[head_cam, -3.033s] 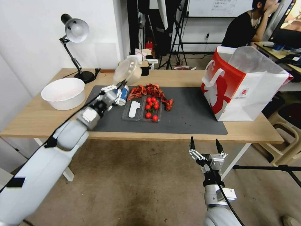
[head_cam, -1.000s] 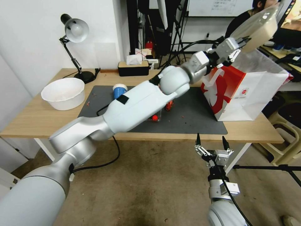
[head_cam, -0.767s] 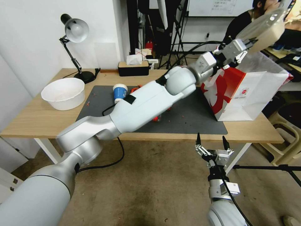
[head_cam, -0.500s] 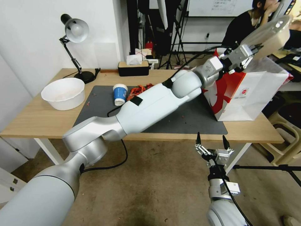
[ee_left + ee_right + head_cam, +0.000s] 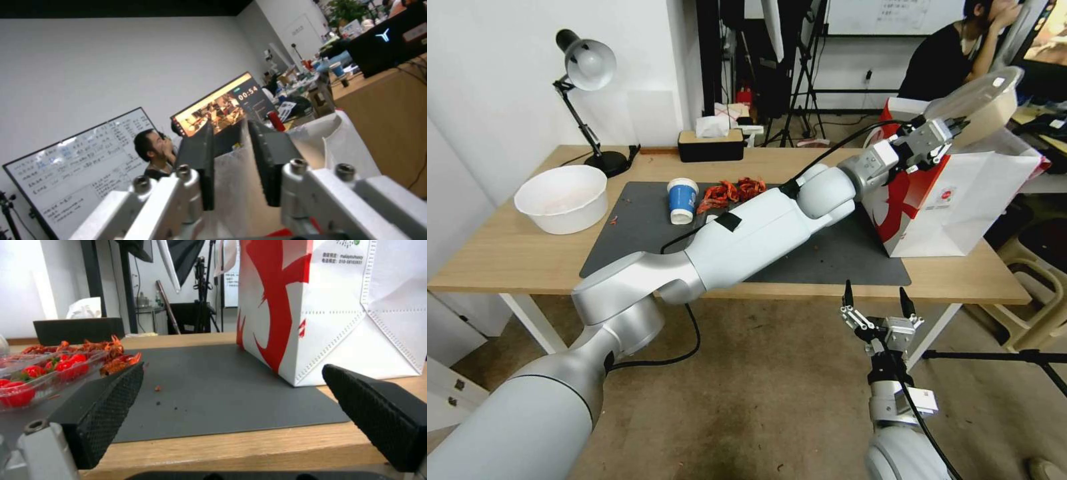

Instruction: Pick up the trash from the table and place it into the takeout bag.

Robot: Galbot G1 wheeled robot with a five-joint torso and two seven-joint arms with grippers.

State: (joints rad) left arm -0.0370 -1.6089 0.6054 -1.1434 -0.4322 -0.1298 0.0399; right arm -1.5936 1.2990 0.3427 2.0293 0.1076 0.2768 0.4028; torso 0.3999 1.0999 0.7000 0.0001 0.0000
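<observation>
Above the bag [image 5: 960, 193], a lidded bowl [image 5: 977, 107] is held, pinched at its rim by the left gripper [image 5: 946, 130]. Below the surface [image 5: 507, 257] edge, the right gripper [image 5: 875, 308] is parked, jaws wide apart and empty.

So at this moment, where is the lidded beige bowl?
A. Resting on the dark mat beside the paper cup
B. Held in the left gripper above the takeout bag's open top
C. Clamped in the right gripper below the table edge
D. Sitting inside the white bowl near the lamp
B: the left gripper pinches the lidded beige bowl by its rim, above the open takeout bag.
</observation>
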